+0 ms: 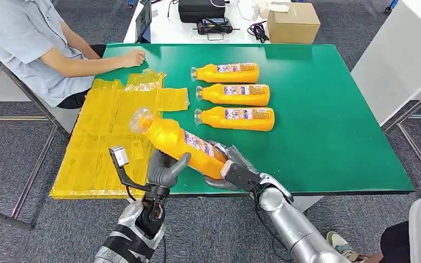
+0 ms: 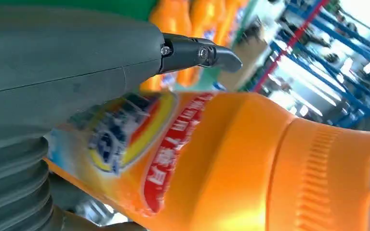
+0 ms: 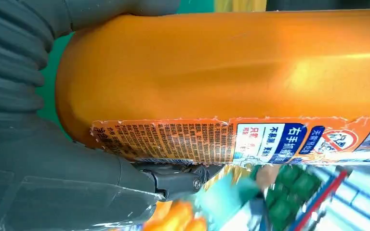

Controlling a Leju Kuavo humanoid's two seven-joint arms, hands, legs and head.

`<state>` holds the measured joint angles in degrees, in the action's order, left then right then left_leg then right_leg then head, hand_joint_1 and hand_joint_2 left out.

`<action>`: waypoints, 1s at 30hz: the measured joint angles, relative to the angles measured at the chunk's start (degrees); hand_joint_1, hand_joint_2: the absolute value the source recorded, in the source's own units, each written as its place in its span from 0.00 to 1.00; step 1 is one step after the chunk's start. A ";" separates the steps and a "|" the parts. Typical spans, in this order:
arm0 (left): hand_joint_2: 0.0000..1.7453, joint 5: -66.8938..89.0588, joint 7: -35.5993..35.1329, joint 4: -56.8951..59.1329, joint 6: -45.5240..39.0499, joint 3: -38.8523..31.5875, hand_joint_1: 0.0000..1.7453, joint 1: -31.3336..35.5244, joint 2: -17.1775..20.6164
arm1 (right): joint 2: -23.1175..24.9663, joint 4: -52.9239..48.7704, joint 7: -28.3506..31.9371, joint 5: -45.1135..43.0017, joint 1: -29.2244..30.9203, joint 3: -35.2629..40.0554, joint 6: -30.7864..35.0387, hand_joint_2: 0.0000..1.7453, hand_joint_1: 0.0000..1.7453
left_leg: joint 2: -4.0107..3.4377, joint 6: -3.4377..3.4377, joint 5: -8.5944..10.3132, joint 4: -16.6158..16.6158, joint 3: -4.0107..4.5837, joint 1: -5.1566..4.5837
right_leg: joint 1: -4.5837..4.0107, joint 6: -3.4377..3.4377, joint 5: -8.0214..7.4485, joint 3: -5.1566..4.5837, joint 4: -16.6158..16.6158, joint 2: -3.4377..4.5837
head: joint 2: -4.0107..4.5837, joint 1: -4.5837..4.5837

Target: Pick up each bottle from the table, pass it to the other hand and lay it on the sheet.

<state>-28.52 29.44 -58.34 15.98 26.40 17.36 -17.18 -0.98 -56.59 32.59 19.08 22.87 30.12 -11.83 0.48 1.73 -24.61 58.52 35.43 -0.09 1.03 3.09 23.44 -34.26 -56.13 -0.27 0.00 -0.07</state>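
I see my right hand [image 1: 231, 171] gripping the base of a glossy orange plastic bottle [image 1: 178, 143], neck tilted toward ten o'clock over the crinkled yellow sheet [image 1: 104, 137], left hand [image 1: 164, 170] open beside the bottle, green table [image 1: 329, 120] beneath.

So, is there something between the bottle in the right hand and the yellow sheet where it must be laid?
Yes, my left hand. The held bottle is gripped by the right hand, its cap end already over the yellow sheet. The person's hand rests at the sheet's far edge.
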 measured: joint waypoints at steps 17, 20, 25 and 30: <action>1.00 2.64 3.85 -0.55 4.48 -1.46 1.00 -0.14 -0.11 | 1.57 9.64 -0.74 -1.79 5.24 1.81 -1.75 0.00 0.00 | -0.01 0.00 0.01 0.01 -0.01 0.00 | 0.00 0.00 0.00 -0.02 0.00 0.00 | 0.00 0.00; 1.00 4.15 4.04 -0.55 4.28 -1.40 1.00 -0.11 -0.11 | 1.83 10.05 -1.35 -2.68 5.14 1.73 -1.48 0.00 0.00 | 0.00 0.00 0.01 0.01 0.00 0.00 | 0.00 0.00 0.00 -0.02 0.00 0.00 | 0.00 0.02; 1.00 9.21 5.16 -0.55 -1.52 -0.79 1.00 0.23 -0.13 | 2.73 10.42 -3.10 -4.24 4.26 0.46 1.98 0.00 0.00 | -0.01 0.00 0.01 0.01 -0.01 -0.01 | 0.01 0.00 0.00 -0.01 0.01 0.01 | 0.00 0.00; 1.00 18.93 6.49 -1.50 -14.23 -0.59 1.00 0.71 0.39 | 3.21 10.49 -4.59 -2.52 2.87 -2.31 10.04 0.00 0.00 | -0.02 0.00 0.01 0.01 -0.01 0.00 | -0.01 0.00 0.00 -0.01 0.00 0.01 | 0.00 0.00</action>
<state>-9.59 35.93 -59.84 1.75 25.81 18.07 -16.79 2.23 -46.10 28.00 16.56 25.74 27.80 -1.79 0.46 1.73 -24.60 58.53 35.42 -0.09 1.02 3.09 23.44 -34.27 -56.13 -0.26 0.00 -0.07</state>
